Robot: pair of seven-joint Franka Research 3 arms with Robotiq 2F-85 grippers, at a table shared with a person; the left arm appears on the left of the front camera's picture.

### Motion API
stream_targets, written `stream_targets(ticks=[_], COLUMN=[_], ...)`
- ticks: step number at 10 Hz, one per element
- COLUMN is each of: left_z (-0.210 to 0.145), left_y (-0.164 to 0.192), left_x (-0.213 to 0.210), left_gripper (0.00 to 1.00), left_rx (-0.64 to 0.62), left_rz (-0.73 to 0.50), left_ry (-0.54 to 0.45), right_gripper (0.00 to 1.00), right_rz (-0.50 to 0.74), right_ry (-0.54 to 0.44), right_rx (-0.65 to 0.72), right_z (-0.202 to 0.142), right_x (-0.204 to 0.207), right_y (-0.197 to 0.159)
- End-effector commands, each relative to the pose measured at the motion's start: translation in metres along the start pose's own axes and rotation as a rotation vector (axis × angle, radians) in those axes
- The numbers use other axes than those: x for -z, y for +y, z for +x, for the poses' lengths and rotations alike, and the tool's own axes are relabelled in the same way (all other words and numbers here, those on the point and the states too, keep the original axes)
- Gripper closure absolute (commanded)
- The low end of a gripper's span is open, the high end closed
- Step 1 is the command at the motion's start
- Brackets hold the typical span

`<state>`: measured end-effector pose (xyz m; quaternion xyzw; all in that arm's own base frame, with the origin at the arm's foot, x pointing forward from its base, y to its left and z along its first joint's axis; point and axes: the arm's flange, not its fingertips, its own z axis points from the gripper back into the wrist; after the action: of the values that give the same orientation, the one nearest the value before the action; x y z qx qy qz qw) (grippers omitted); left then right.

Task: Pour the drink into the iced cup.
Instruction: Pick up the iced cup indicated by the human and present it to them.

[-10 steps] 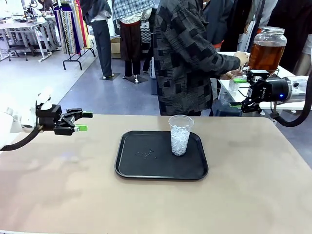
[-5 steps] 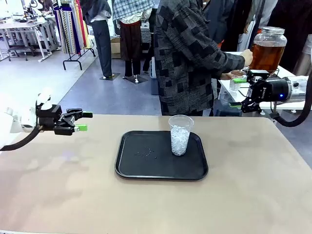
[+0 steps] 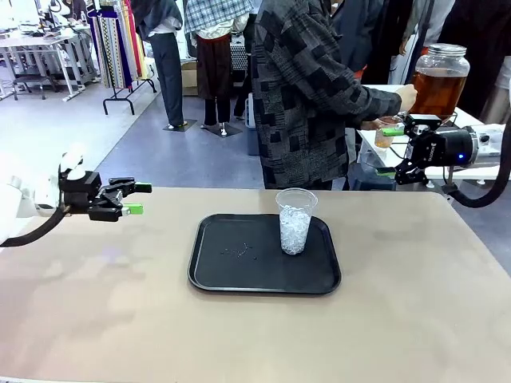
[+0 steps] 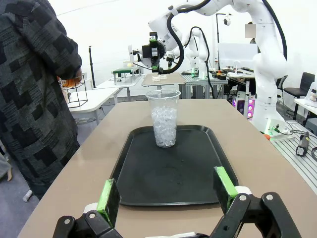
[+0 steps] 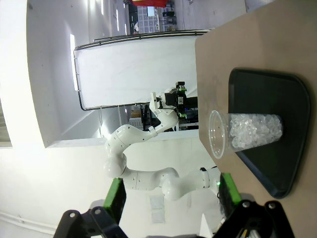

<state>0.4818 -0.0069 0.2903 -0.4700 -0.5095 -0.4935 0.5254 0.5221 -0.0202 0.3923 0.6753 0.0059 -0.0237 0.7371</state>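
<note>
- The left arm is cut off at the picture's edge. Its left gripper (image 3: 142,199) hangs over the left side of the table (image 3: 120,319), fingers spread wide and holding nothing.
- The iced cup (image 3: 295,222) stands upright on the right part of the black tray (image 3: 231,275).
- A person turns away, one hand (image 3: 407,96) by the glass jar (image 3: 444,54) of brown drink (image 3: 435,89) on a side table. The other hand is hard to see.
- The jar's bottom hides behind the right gripper (image 3: 389,152), held in the air with its fingers spread and empty.
</note>
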Motion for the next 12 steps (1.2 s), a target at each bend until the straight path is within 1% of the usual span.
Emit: stream_targets(ticks=[1,12], left_z=[0.0026,0.0026], left_y=[0.0001,0.0001], left_x=[0.0004,0.0004], left_gripper=[0.00,0.00], left_rx=[-0.007,-0.007], left_rz=[0.001,0.001], left_ry=[0.003,0.003], right_gripper=[0.00,0.00], right_rz=[-0.003,-0.003], right_ry=[-0.004,-0.004], right_rx=[-0.004,-0.004], right_z=[0.0007,0.0007], right_x=[0.0003,0.0003], right_y=[0.0016,0.0016])
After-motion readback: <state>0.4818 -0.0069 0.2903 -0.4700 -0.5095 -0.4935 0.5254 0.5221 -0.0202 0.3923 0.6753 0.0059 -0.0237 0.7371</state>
